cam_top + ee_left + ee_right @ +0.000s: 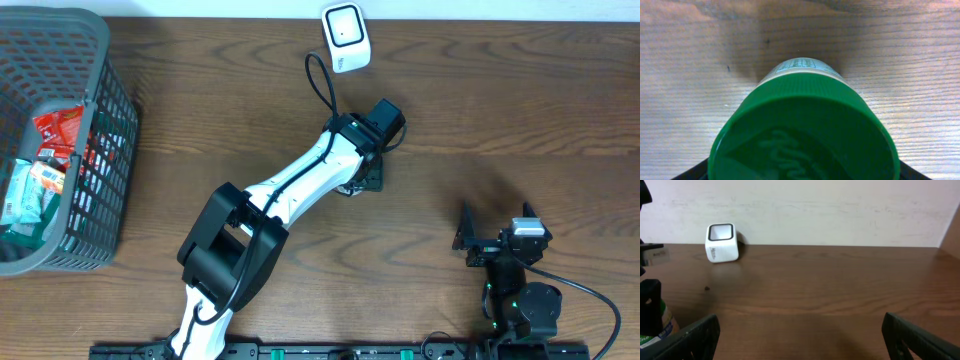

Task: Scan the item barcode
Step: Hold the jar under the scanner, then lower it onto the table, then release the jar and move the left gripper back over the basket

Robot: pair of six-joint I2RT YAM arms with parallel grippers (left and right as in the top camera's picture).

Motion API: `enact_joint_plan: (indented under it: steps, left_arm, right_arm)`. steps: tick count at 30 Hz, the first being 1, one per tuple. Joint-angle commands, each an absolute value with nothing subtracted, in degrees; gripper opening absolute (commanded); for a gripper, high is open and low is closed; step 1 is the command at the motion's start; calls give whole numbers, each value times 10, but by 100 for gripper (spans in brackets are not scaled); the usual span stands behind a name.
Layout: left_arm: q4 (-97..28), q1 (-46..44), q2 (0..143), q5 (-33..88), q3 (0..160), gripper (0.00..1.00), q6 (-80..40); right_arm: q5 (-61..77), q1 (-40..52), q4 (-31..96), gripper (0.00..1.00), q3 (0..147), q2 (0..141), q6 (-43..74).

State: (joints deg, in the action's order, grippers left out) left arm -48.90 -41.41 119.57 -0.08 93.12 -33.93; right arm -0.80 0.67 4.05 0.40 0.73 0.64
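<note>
The left gripper (pixel 364 178) hangs over a round bottle with a green plastic screw lid (pixel 805 125), which stands mid-way across the brown wooden table (pixel 520 110), apart from the white cube-shaped barcode scanner (pixel 345 37). Its black fingers (pixel 692 175) flank the lid, though I cannot tell whether they clamp it. The right gripper (pixel 800 325) is raised at the near edge, fingers wide apart.

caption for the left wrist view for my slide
Green bottle cap close up, filling the lower frame, with the wood table behind it.
</note>
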Motion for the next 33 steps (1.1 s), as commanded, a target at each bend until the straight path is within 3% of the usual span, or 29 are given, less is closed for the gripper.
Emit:
enact_joint_plan:
  steps: [1,7,17,23,33]
  left_arm:
    - [-488,-414,1195,15,927,79,-345]
    - [-488,-414,1169,15,941,90,-332]
    - [-622,-339,1063,-21,1073,90,-254]
    - [-686,-192,977,-57,1164,90,-238]
    - [-703,169,892,-57,1166,91,-238]
  right_arm:
    - [-5,7,43,99,3,6,12]
    - [-5,7,43,99,3,6,12]
    - [-5,7,43,99,3,6,12]
    - [-5,7,43,99,3,6,12]
    - [-5,7,43,99,3,6,12]
